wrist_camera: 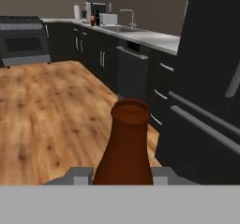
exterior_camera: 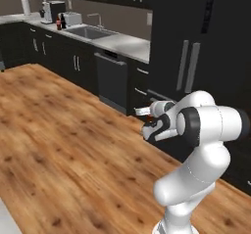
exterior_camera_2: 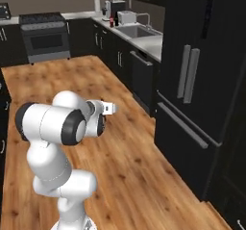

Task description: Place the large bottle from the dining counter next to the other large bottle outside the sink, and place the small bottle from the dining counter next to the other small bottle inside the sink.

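The tool (wrist_camera: 123,178) grips the small bottle (wrist_camera: 124,148) above the wooden floor (exterior_camera: 54,130). Far off, the sink (exterior_camera: 88,32) sits in a pale surface (exterior_camera: 128,45), beside dark cabinets (exterior_camera: 73,61) and a fridge (exterior_camera_2: 202,70).

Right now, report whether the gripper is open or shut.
Shut on the small bottle: in the hand view the brown neck rises between the gripper fingertips.

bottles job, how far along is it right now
The large bottle looks delivered. In hand: the end effector is shut on a brown bottle, neck pointing ahead in the hand view; its size is hard to judge from here. Left: cross the wooden floor to the sink on the far counter, where two dark bottles stand, and set this one down inside the sink.
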